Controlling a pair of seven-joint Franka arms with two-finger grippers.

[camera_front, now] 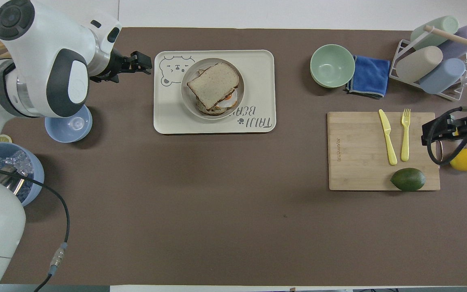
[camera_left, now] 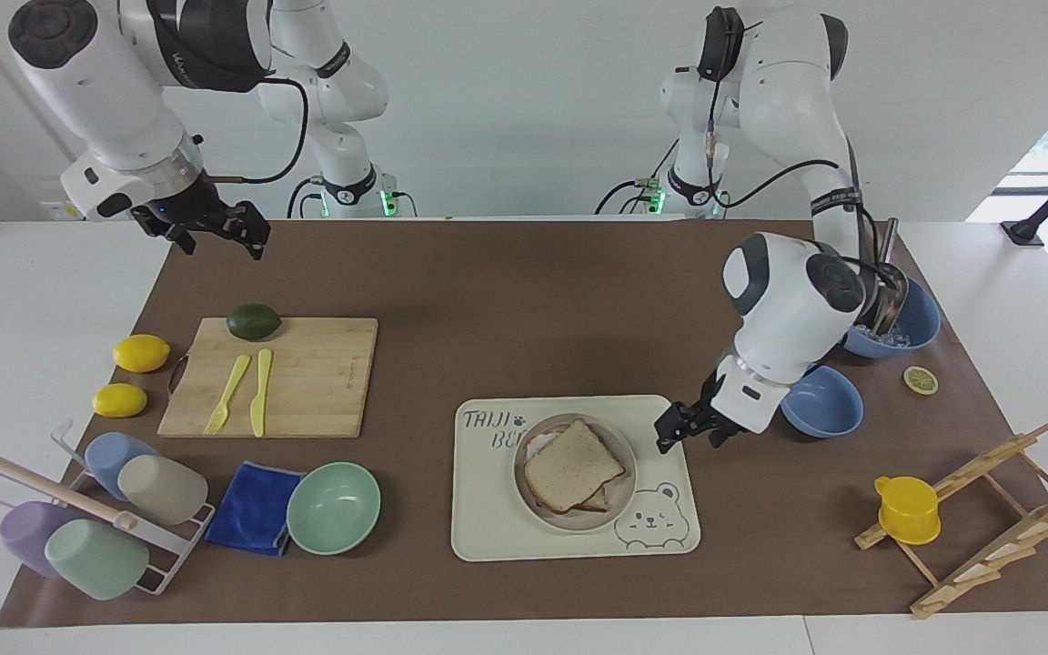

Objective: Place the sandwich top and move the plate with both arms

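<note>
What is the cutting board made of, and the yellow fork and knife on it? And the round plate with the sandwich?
The cutting board looks like pale wood, probably bamboo: fine straight grain shows. The fork and knife look like matte plastic, one even yellow. The plate is smooth matte cream, ceramic or plastic; I cannot tell which.

Even, bright light is falling from above, casting soft shadows on the tabletop [camera_left: 524, 300]; everything is staying sharp.
</note>
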